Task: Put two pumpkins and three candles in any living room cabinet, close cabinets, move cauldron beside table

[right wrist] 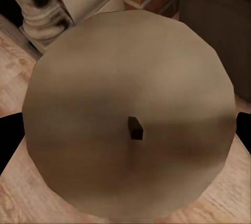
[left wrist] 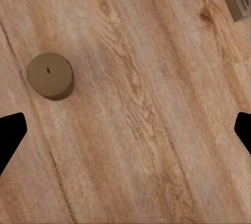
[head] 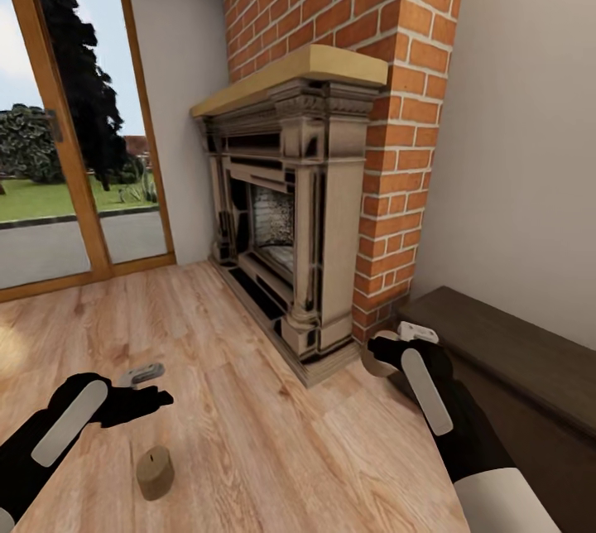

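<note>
One candle (right wrist: 128, 114) is gripped in the right end effector (head: 396, 353), just beside the cabinet (head: 513, 351). A second candle (head: 155, 472) stands on the floor under the open left end effector (head: 141, 388). Stowing is judged next; a drawer must be opened.

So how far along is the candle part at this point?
Nothing looks stowed yet. In hand: the right gripper holds one stubby beige-grey candle near the low dark-brown wooden cabinet. Left: a second candle stands on the plank floor below the open left gripper.
</note>
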